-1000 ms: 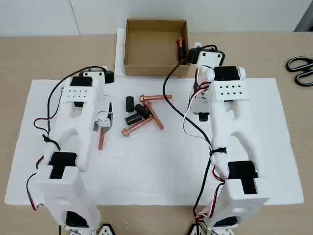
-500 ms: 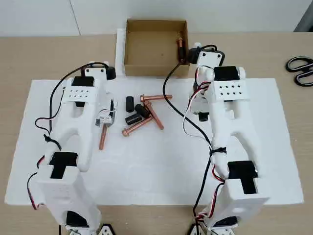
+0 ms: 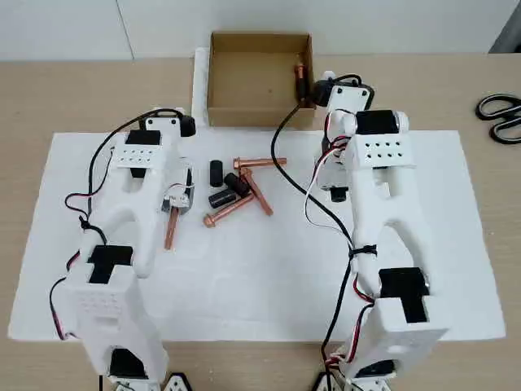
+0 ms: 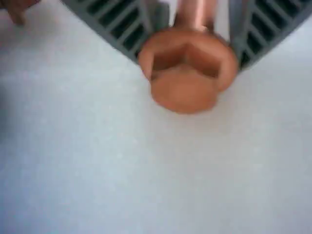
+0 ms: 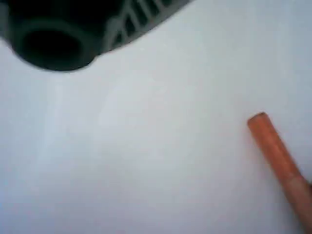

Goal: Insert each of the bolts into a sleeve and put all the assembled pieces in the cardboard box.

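Note:
My left gripper is shut on a copper bolt that slants down onto the white mat; its hex head sits between the grey fingers. Just right of it lies a heap of three loose copper bolts and three black sleeves. My right gripper hangs low over the mat, shut on a black sleeve, with a bolt's tip lying nearby. The cardboard box stands at the back and holds one assembled piece by its right wall.
A white mat covers the wooden table, with bare room toward the front. Black scissors lie at the far right edge. Cables hang from both arms, one trailing past the heap.
My left arm has shifted slightly to the right and back, keeping the bolt in its grip. The right arm has stayed still.

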Action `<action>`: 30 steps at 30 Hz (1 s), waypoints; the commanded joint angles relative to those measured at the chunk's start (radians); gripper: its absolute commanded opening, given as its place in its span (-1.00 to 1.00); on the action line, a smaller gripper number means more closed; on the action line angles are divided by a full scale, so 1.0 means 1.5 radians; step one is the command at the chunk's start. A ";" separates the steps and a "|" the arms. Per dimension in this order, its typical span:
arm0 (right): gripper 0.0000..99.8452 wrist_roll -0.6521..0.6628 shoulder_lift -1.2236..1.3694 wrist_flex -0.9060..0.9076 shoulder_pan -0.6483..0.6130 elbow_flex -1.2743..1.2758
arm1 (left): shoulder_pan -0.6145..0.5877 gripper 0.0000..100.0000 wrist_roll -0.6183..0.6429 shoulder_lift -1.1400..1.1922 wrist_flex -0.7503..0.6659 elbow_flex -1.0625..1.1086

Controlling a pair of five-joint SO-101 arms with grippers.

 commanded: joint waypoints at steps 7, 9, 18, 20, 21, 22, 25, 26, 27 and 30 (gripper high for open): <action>-0.99 0.002 -0.037 0.004 -0.002 -0.018 | 0.001 -0.92 0.003 0.002 0.013 -0.016; -0.99 0.002 -0.037 0.004 -0.002 -0.018 | 0.001 -0.94 0.003 0.002 0.013 -0.016; -0.99 0.002 -0.037 0.004 -0.002 -0.018 | 0.013 -0.99 -0.001 0.002 0.038 -0.016; -0.99 0.002 -0.037 0.004 -0.002 -0.018 | 0.030 -0.99 -0.002 0.001 0.050 -0.019; -0.99 0.002 -0.037 0.004 -0.002 -0.018 | 0.037 -0.99 -0.002 -0.003 0.061 -0.027; -0.99 0.002 -0.037 0.004 -0.002 -0.018 | 0.044 -0.99 -0.002 -0.008 0.075 -0.036; -0.99 0.002 -0.037 0.004 -0.002 -0.018 | 0.053 -0.99 -0.002 -0.034 0.108 -0.090; -0.99 0.002 -0.037 0.004 -0.002 -0.018 | 0.053 -0.99 -0.002 -0.044 0.123 -0.115; -0.99 0.002 -0.037 0.004 -0.003 -0.018 | 0.053 -0.99 -0.002 -0.053 0.137 -0.140; -0.99 0.002 -0.038 0.002 -0.003 -0.018 | 0.052 -0.99 -0.002 -0.073 0.180 -0.210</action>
